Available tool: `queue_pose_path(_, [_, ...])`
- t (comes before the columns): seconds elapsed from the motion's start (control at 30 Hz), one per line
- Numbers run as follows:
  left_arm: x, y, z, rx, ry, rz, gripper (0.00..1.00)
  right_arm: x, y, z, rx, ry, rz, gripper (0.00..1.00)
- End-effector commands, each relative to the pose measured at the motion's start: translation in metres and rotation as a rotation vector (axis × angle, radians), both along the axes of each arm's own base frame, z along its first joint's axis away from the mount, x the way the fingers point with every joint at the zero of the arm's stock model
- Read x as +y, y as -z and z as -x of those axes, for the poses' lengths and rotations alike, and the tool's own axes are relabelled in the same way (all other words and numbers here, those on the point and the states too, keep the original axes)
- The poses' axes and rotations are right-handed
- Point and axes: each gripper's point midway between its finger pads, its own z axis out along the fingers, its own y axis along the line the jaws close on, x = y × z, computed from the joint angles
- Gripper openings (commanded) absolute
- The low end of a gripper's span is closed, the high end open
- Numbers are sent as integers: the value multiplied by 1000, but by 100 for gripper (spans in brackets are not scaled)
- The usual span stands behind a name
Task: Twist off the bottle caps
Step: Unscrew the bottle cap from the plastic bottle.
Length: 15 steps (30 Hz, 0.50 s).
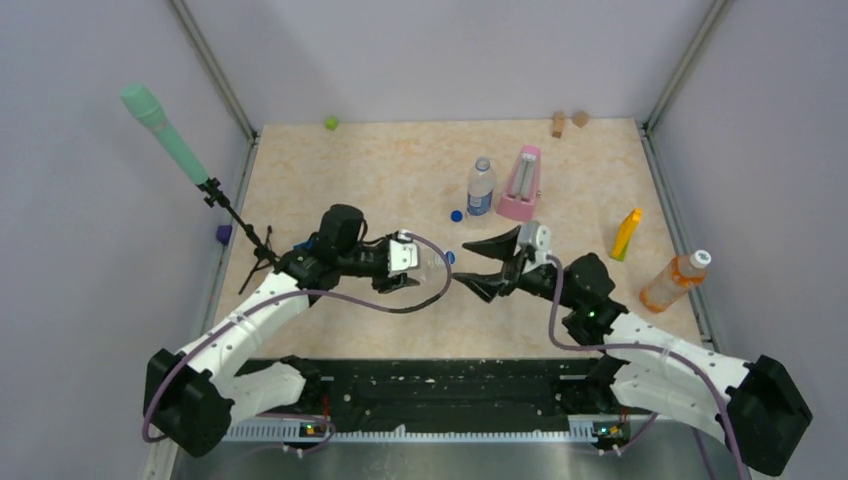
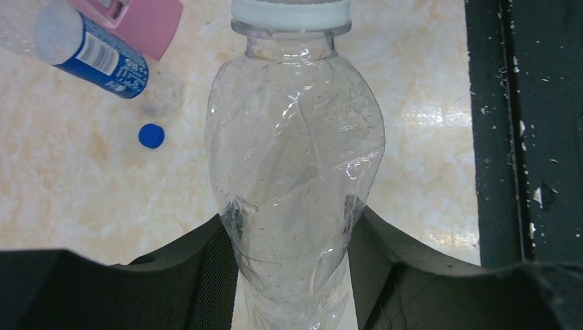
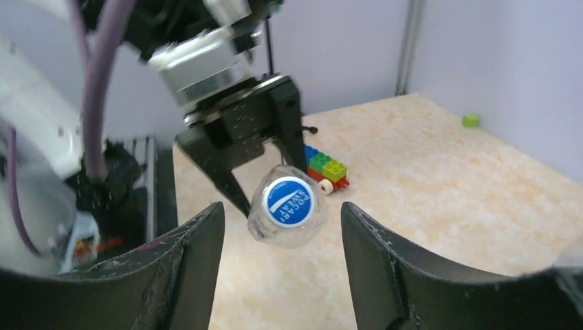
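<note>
My left gripper (image 1: 415, 270) (image 2: 292, 216) is shut on a plain clear bottle (image 2: 295, 172) (image 1: 432, 266), held level above the table. Its cap (image 3: 289, 201) (image 2: 289, 10) (image 1: 449, 257) has a white rim and a blue printed top, and sits on the neck. My right gripper (image 1: 466, 264) (image 3: 282, 227) is open, its fingers pointing toward the cap but still short of it. A blue-labelled bottle (image 1: 481, 187) (image 2: 96, 51) stands farther back, with a loose dark blue cap (image 1: 456, 214) (image 2: 151, 135) on the table beside it. An orange bottle (image 1: 675, 280) with a white cap (image 1: 700, 259) stands at the right.
A pink metronome (image 1: 520, 184) stands beside the labelled bottle and a yellow object (image 1: 626, 234) to its right. Toy bricks (image 3: 323, 168) lie under the left arm. A green cube (image 1: 330, 123) and wooden blocks (image 1: 558, 124) sit at the back edge, a microphone stand (image 1: 240, 225) at the left.
</note>
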Motion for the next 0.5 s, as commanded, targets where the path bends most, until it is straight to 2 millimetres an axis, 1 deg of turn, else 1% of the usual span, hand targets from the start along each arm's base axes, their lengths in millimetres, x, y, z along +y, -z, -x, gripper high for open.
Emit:
queue_pose_path(0.0, [0,-26,-21,-133,-70,43,0,-21,-46,-30,344,194,-309,61])
queue_pose_path(0.07, [1,-28,-24,-157,-94,50,0,-20,-38,-40,511,239,-322,60])
queue_pose_path(0.1, [0,-29,-25,-168,-97,56,0,-18,-36,-42,580,244,-315,59])
queue_pose_path(0.2, [0,-32,-25,-179,-99,61,0,-8,-32,-41,690,221,-289,59])
queue_pose_path(0.37, [0,-32,-25,-178,-96,57,0,8,-35,-38,710,162,-291,59])
queue_pose_path(0.47, [0,-31,-25,-177,-94,56,0,14,-31,-43,735,174,-275,60])
